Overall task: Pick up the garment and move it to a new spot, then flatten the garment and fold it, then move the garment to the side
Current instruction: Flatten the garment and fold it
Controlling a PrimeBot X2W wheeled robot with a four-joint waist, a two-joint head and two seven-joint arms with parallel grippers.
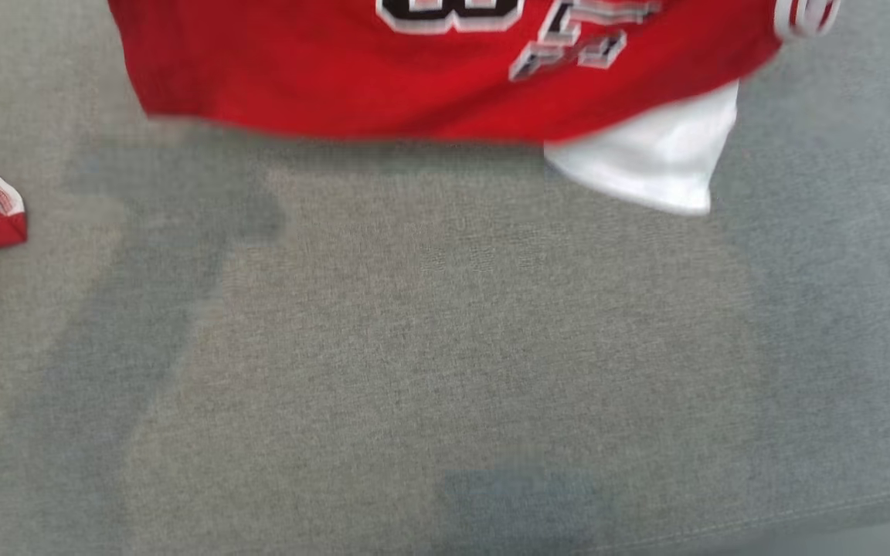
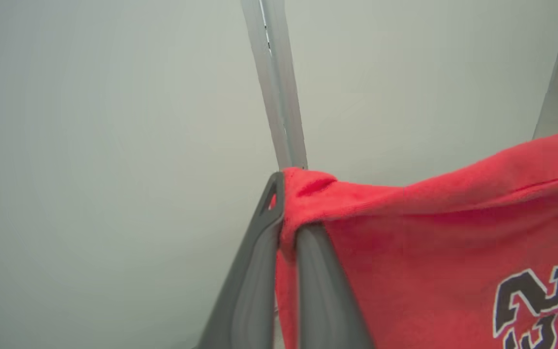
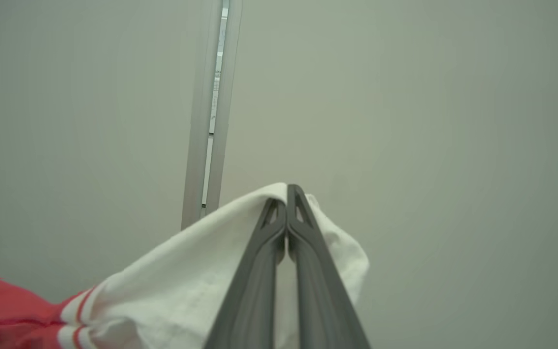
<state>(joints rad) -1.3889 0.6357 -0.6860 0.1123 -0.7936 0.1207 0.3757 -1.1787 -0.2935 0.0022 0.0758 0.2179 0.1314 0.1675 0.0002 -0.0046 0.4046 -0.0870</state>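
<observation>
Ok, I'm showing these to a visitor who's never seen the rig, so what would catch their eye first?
The bright red garment with black-and-white lettering, stretched across the top of the head view above the grey fabric surface, a white part dangling at its right. Next, each wrist view: the left gripper shut on a red edge, the right gripper shut on white cloth, pale wall behind.

The grey surface [image 1: 445,347] lies open; garment [image 1: 414,85] spans its far side.
</observation>
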